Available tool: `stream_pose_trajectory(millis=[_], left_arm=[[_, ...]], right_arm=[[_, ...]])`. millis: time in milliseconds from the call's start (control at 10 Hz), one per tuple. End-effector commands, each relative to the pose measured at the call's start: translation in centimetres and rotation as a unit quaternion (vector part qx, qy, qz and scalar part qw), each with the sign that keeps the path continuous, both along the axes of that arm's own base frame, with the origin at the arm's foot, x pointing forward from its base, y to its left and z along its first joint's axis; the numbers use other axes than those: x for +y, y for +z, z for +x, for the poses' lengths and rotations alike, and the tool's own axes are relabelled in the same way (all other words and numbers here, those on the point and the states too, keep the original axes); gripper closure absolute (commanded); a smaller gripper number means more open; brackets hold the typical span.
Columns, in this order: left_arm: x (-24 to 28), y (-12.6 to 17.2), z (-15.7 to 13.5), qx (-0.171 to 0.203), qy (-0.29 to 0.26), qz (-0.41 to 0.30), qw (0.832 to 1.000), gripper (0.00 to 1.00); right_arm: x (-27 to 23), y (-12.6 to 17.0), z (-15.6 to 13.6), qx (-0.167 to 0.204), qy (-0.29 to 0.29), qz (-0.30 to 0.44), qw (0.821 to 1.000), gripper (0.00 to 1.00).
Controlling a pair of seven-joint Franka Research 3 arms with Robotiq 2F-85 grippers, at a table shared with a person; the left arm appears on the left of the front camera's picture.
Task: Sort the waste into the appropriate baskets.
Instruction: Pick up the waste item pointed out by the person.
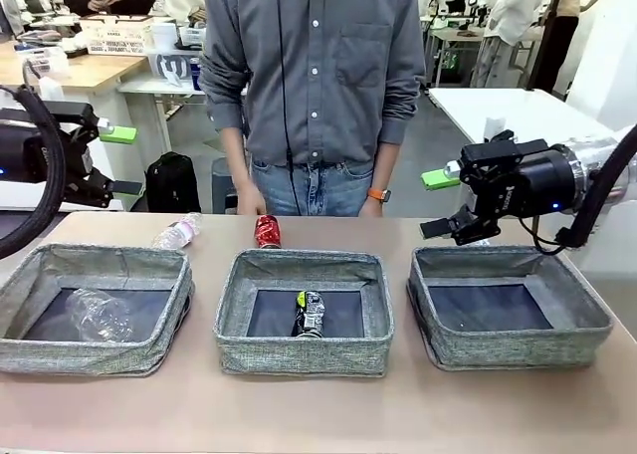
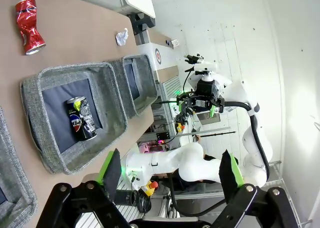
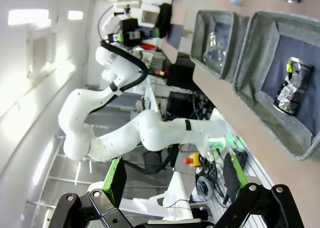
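Jaws on the left gripper stand wide apart with nothing between them. It hangs in the air off the table's left end, well apart from the waste. The right gripper is just as wide and empty, hovering above the far left corner of the right basket.

Three grey baskets sit in a row on the table. The left basket holds a crushed clear bottle. The middle basket holds a dark can with yellow-green marks, lying on its dark bottom.

Beyond the middle basket, a dented red can lies near the far edge. A pink-labelled bottle lies on its side behind the left basket. In the left wrist view a white paper wad lies on the table beyond the right basket. A person stands at the far side, hands low by the table edge.
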State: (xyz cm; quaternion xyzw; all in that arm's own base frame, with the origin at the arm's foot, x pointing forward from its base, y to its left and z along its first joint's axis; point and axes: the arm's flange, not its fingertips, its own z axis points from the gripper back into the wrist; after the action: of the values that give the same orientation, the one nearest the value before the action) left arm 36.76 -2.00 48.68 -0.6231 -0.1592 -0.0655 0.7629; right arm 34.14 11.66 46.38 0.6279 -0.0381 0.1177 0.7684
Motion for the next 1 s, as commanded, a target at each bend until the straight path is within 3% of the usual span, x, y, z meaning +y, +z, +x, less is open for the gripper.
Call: stream_pose_trajectory(millis=[0, 600, 700, 800, 900], left_arm=[[-0.3, 0.1, -0.2, -0.002, 0.007, -0.002, 1.0, 0.0], [0.0, 0.0, 0.0, 0.0, 0.0, 0.0, 1.0, 0.0], [-0.6, 0.2, 0.1, -0.033, 0.019, 0.122, 0.992, 0.0], [-1.3, 0.1, 0.7, -0.087, 0.023, 0.33, 0.94, 0.0], [-1.4, -1.1, 1.9, -0.071, 0.111, 0.636, 0.76, 0.0]], right_arm=[[-0.1, 0.0, -0.1, -0.004, 0.005, -0.004, 1.0, 0.0], [-0.1, 0.0, -0.1, -0.004, 0.005, -0.004, 1.0, 0.0], [-0.1, 0.0, -0.1, -0.004, 0.005, -0.004, 1.0, 0.0], [-0.1, 0.0, -0.1, -0.004, 0.005, -0.004, 1.0, 0.0], [-0.1, 0.0, -0.1, -0.004, 0.005, -0.004, 1.0, 0.0]])
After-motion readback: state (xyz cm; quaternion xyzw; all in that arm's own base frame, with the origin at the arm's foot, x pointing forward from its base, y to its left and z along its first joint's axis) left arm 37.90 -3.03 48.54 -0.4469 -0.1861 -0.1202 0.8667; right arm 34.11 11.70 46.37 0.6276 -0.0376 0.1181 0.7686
